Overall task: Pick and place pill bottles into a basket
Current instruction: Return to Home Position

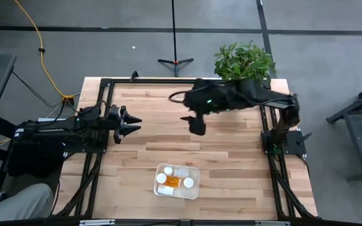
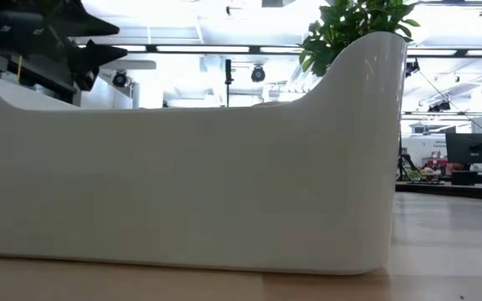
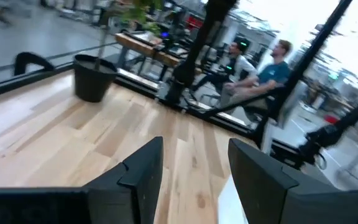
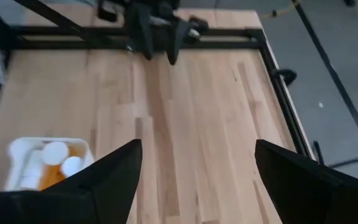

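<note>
Black left gripper point(image 1: 136, 125) parked clear at left edge of table point(image 1: 231, 163), jaws apart, nothing to carry; pill bottles point(image 1: 176, 182) gathered inside white basket point(image 1: 197, 182) near front edge; right gripper point(image 1: 197, 125) over mid-table, jaws wide, work seemingly done.

potted plant point(image 1: 244, 61): right corner of table point(image 1: 168, 150) | yellow cable point(image 1: 41, 48): floor, left | two people point(image 3: 272, 71): seated beyond table

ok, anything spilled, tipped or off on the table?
Nothing serious. The pill bottles in view sit inside the basket. One orange bottle seems to lie on its side, and the basket sits slightly skewed. Left gripper and right gripper hang open, empty.
</note>
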